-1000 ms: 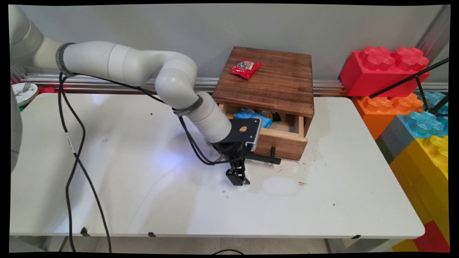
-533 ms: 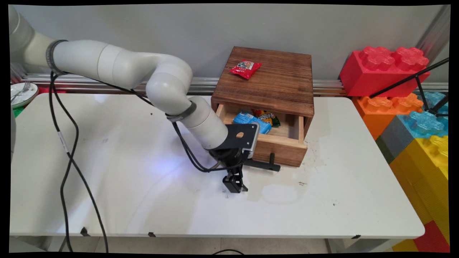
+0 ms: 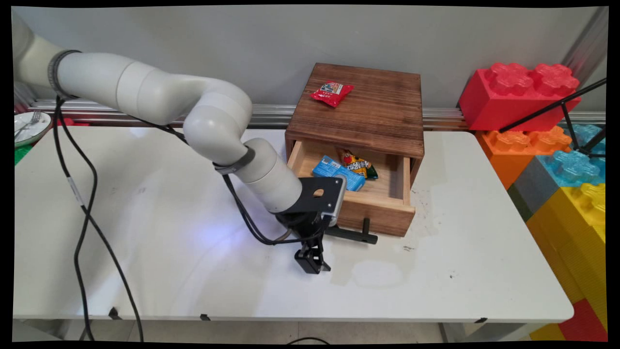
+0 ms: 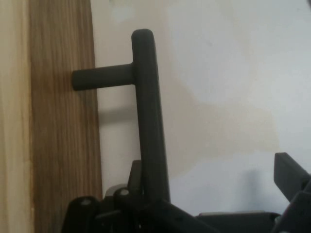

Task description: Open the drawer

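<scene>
The drawer [image 3: 382, 213] handle [image 4: 148, 116] is hooked by one finger of the spread gripper [image 3: 310, 259]; the handle's near end is hidden.

One wooden box [image 3: 361, 109] with one open drawer [image 3: 375, 206] and one black handle [image 3: 351, 235] is counted on one white table [image 3: 145, 271]. Three snack packets are seen: one red packet [image 3: 332, 92] on the box top, one blue packet [image 3: 338, 172] and one yellow-green packet [image 3: 357, 165] inside the drawer. One arm [image 3: 193, 121] with one gripper [image 3: 310, 261] is counted. One plate [image 3: 26, 127] with one fork [image 3: 23, 125] is visible at the left. Big toy bricks at the right: one red brick [image 3: 520, 89], one orange brick [image 3: 523, 148], others partly cut off.
</scene>
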